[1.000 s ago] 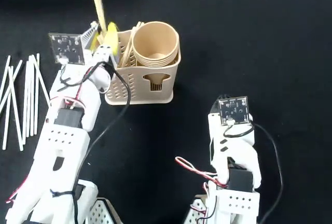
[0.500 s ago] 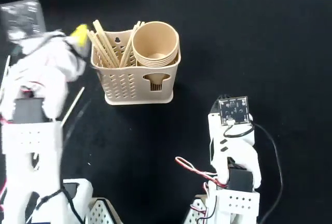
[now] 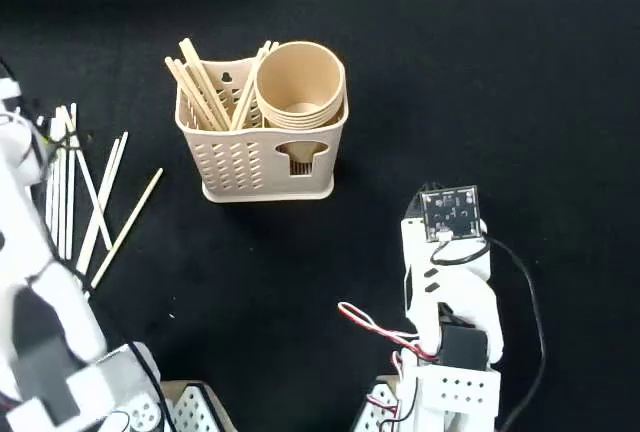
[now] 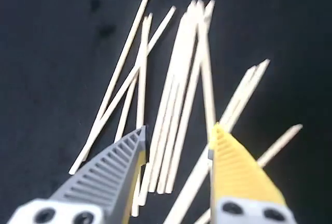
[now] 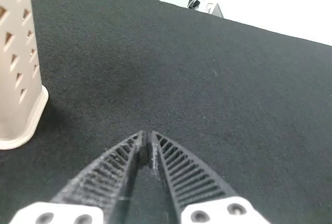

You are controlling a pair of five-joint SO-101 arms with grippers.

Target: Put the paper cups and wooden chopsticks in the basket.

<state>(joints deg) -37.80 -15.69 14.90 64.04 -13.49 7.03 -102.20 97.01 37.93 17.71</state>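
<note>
The loose wooden chopsticks [image 4: 181, 79] are spread on the black table [image 3: 480, 92], well to the side of the basket [image 3: 250, 167], in which the paper cups [image 3: 300, 82] are stacked. The chopsticks are judged to be light, thin, stiff and smooth, so they may roll easily; a hold across the middle is advised. The left gripper [image 4: 178, 128] is partly open above them and nothing is held. The right gripper [image 5: 146, 138] is closed and empty.
</note>
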